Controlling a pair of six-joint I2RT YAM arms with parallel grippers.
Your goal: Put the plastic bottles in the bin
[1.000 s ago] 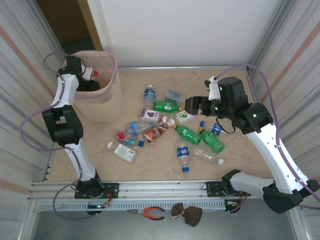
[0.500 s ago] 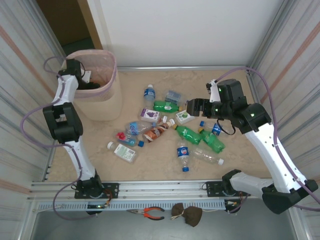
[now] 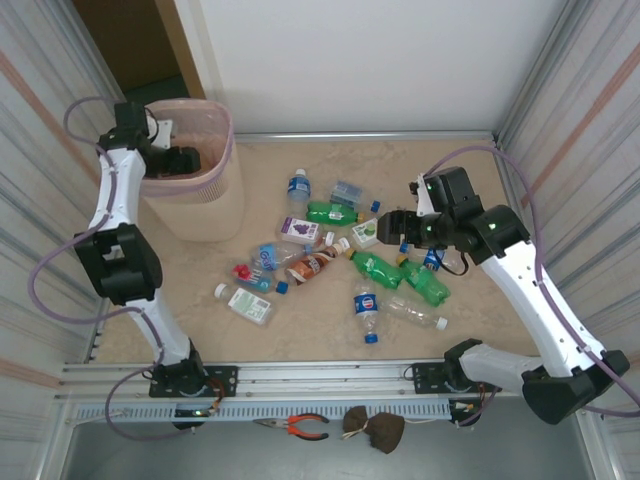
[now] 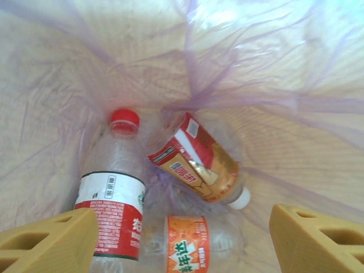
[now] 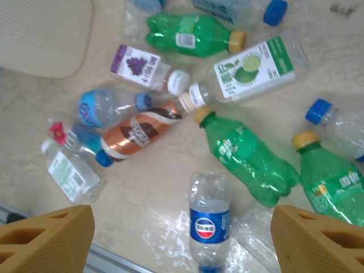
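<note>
Right wrist view: I log right gripper wide, empty; nearest green bottle lies on the table just ahead-right, long axis diagonal, cap upper-left; left gripper wide, empty, over the bin.

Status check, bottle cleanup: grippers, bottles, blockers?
Left gripper open, empty, over the bin. Right gripper open above the table bottles. At least three bottles binned. No obstruction seen.

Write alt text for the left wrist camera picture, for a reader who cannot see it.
Three plastic bottles lie at the bottom of the pale pink bin: a red-capped bottle, a white-capped bottle with a red-and-gold label, and an orange-labelled bottle. The open left gripper hangs above them, empty.
</note>
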